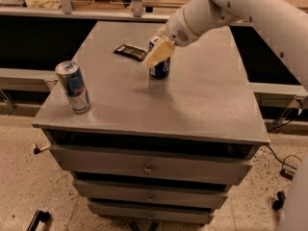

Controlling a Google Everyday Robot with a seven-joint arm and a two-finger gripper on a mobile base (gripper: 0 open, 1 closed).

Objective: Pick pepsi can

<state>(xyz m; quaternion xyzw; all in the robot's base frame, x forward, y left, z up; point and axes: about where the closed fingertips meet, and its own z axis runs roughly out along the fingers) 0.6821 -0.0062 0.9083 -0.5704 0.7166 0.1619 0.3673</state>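
The pepsi can (160, 70), short and dark blue with white lettering, stands upright on the grey cabinet top (202, 95), a little back of centre. My gripper (157, 54), cream-coloured at the end of the white arm that comes in from the upper right, is right at the can's upper half and covers its top and left side. The can's lower half shows below the gripper and rests on the top.
A taller, slim blue-and-silver can with red marks (73, 86) stands near the front left corner. A dark flat packet (130, 51) lies behind and to the left of the pepsi can. The cabinet has drawers below. A counter runs behind it.
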